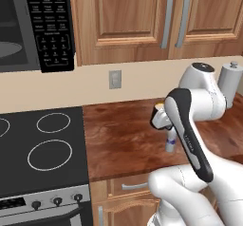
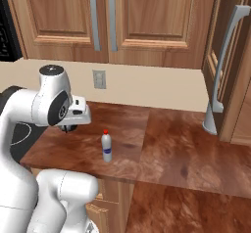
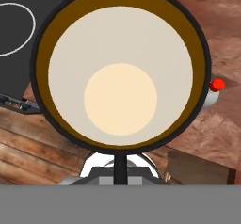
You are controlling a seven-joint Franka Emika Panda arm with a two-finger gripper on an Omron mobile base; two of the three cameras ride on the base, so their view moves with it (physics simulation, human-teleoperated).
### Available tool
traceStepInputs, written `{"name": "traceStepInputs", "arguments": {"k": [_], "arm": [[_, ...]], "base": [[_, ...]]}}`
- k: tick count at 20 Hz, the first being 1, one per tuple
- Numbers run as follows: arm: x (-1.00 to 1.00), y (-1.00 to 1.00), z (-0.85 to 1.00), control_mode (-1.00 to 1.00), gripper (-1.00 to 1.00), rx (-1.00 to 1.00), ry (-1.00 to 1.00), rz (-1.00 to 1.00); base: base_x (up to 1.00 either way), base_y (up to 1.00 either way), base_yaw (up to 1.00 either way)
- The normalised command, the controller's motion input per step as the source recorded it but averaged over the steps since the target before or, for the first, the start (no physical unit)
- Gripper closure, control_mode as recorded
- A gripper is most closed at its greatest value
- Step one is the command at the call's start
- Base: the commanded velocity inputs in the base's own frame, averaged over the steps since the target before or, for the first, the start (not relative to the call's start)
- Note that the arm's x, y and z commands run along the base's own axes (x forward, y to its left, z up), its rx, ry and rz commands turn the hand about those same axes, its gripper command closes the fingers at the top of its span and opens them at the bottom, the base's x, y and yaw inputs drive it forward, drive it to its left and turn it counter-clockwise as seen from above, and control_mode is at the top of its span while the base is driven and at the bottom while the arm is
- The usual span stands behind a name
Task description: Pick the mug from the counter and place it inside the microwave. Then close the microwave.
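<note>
In the hand view I look straight down into the mug (image 3: 120, 72), a black-rimmed cup with a pale cream inside. My gripper (image 3: 120, 165) is shut on its handle, the dark bar between my fingers. In the left base view the mug's yellowish top (image 1: 158, 107) and black side peek past my hand, over the reddish-brown counter (image 1: 121, 139) close to the stove. The microwave (image 1: 52, 25) hangs at the upper left, its cavity and round turntable (image 1: 12, 49) exposed. From the right, my hand (image 2: 74, 115) hovers over the counter's (image 2: 171, 149) left end.
A slim white bottle with a red cap (image 2: 106, 147) (image 1: 170, 142) stands on the counter just right of the mug, its cap (image 3: 216, 84) beside the rim. The black stovetop (image 1: 42, 149) lies left. A tall cabinet with a long grey handle (image 2: 223, 65) bounds the right side.
</note>
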Motion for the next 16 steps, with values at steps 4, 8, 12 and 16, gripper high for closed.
{"name": "traceStepInputs", "arguments": {"k": [4, 8, 12, 16], "arm": [[-0.02, -0.06, 0.24, -1.00, 1.00, 0.00, -0.03, -0.02], [-0.01, 0.00, 0.32, -1.00, 1.00, 0.00, -0.01, 0.00], [0.00, 0.00, 0.13, -1.00, 1.00, 0.00, 0.00, -0.01], [0.00, 0.00, 0.00, -1.00, 1.00, 0.00, 0.00, 0.00]], "base": [[0.00, 0.00, 0.00], [0.00, 0.00, 0.00], [0.00, 0.00, 0.00], [0.00, 0.00, 0.00]]}}
